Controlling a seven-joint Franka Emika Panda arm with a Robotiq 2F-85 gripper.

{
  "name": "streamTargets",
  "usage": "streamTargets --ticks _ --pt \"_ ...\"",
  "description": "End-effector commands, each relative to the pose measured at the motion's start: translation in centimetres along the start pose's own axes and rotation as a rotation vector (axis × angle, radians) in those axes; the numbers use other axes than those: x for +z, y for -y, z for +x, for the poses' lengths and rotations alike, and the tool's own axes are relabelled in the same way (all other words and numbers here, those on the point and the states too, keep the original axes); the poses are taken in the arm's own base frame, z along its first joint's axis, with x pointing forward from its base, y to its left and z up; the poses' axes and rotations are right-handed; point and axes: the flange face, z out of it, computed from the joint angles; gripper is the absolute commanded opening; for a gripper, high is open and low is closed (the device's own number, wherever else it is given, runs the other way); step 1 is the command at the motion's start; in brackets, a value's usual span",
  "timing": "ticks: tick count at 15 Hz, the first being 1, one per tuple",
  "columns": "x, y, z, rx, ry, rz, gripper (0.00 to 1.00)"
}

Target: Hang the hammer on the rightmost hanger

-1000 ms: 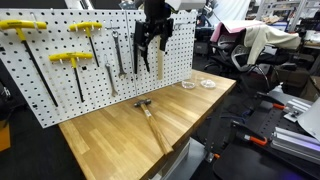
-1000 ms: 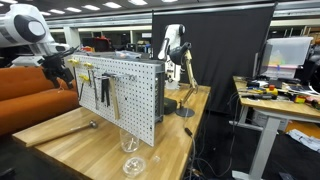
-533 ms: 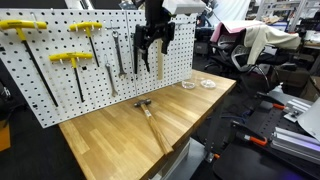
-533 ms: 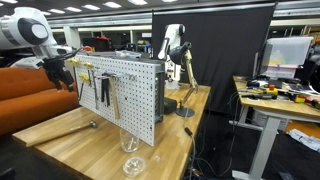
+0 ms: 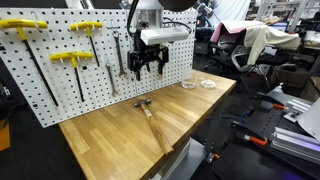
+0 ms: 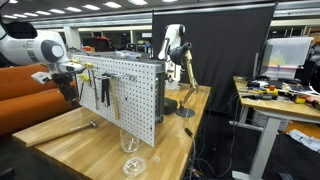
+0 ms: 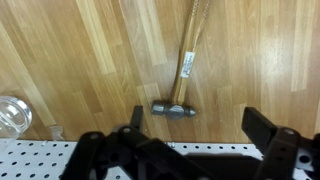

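The hammer [image 5: 152, 115], with a pale wooden handle and a small dark head, lies flat on the wooden table, head toward the pegboard. It also shows in the other exterior view [image 6: 66, 130] and in the wrist view [image 7: 180, 85]. My gripper [image 5: 146, 68] hangs open and empty in front of the pegboard, above the hammer's head. In the wrist view the two dark fingers [image 7: 198, 125] stand wide apart, with the hammer head between and beyond them.
The white pegboard [image 5: 60, 85] holds yellow T-handled tools [image 5: 72, 60] and black-handled pliers [image 5: 122, 55]. A clear glass and a shallow clear dish sit on the table near its far corner.
My gripper has come down along the pegboard and turned so that it points at the table over the hammer. The hammer has not moved.
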Motion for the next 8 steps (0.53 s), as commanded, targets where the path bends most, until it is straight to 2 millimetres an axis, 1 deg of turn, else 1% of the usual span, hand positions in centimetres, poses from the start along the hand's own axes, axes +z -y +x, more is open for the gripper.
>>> streamTargets --ticks 1,4,7,8 --pt "-0.30 0.03 0.01 -0.002 -0.004 0.001 1.00" --pt "-0.95 -0.10 0.14 0.000 -0.015 0.004 1.00" --pt "-0.87 -0.10 0.03 -0.001 -0.013 0.002 1.00" --pt "-0.22 -0.09 0.34 -0.002 -0.020 -0.014 1.00"
